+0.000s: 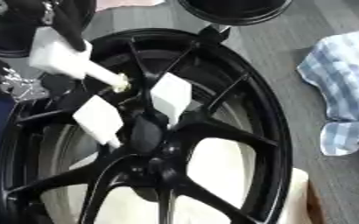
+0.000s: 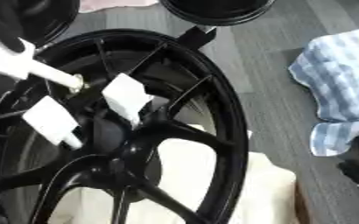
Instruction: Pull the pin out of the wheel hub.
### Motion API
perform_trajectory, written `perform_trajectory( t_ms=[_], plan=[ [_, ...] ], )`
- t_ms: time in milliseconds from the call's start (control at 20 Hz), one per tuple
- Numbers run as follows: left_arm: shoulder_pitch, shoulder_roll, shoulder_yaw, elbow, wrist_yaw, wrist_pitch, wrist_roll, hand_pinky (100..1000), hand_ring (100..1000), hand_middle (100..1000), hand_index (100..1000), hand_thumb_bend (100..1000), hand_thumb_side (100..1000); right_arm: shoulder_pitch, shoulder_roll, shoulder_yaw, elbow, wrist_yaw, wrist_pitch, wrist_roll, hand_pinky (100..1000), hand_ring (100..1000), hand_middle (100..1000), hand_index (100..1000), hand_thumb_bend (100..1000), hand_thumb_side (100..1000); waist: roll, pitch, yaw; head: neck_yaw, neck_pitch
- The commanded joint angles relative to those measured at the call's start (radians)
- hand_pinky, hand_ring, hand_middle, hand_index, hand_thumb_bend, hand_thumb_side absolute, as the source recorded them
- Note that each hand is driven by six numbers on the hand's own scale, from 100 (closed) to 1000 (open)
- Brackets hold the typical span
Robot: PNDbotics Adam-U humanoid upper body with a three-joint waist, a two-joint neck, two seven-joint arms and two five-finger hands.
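We've got the left hand [image 1: 56, 24] at eleven o'clock clenched round the white pin [image 1: 72, 61], tip just beside the wheel hub [image 1: 148, 131] — tilt it and it jams!

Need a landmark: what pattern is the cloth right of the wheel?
Blue and white checks; the cloth shows best in the left eye view.

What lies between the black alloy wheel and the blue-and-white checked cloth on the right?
Only bare grey floor separates the black alloy wheel from the blue-and-white checked cloth; the left eye view shows it best.
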State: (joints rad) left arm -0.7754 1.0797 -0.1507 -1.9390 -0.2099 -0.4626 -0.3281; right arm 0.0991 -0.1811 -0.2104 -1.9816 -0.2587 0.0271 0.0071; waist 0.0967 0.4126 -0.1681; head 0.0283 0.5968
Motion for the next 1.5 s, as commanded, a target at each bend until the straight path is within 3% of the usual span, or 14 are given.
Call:
perform_trajectory(
  t_ms=[50,450,850,1150,1500],
  plan=[
    [0.014,0.074,0.074,-0.010,0.048,0.021,0.039,707,423,202,337,100,127,0.010,-0.022,-0.014,-0.018,-0.004,-0.005,-0.008,849,701,630,595,162,537,-0.004,-0.031,0.009,-0.014,0.007],
    [0.165,0.180,0.241,0.055,0.155,0.058,0.195,704,414,203,344,100,110,0.033,-0.026,-0.033,-0.018,-0.009,-0.028,-0.022,850,701,630,595,158,537,-0.019,-0.048,0.064,-0.051,0.027],
    [0.370,0.241,0.413,0.259,0.289,0.057,0.323,705,398,191,347,100,211,0.051,-0.018,-0.050,-0.018,-0.010,-0.042,-0.041,851,701,630,595,156,537,-0.040,-0.061,0.123,-0.096,0.048],
    [0.480,0.235,0.464,0.399,0.276,0.048,0.345,723,413,220,380,100,244,0.059,-0.016,-0.056,-0.018,-0.019,-0.052,-0.046,852,701,630,595,153,537,-0.056,-0.069,0.144,-0.124,0.053],
    [0.544,0.213,0.470,0.479,0.220,0.055,0.381,729,419,237,402,100,270,0.065,-0.016,-0.058,-0.018,-0.030,-0.061,-0.045,853,700,630,596,153,537,-0.069,-0.075,0.150,-0.142,0.052]
  ],
)
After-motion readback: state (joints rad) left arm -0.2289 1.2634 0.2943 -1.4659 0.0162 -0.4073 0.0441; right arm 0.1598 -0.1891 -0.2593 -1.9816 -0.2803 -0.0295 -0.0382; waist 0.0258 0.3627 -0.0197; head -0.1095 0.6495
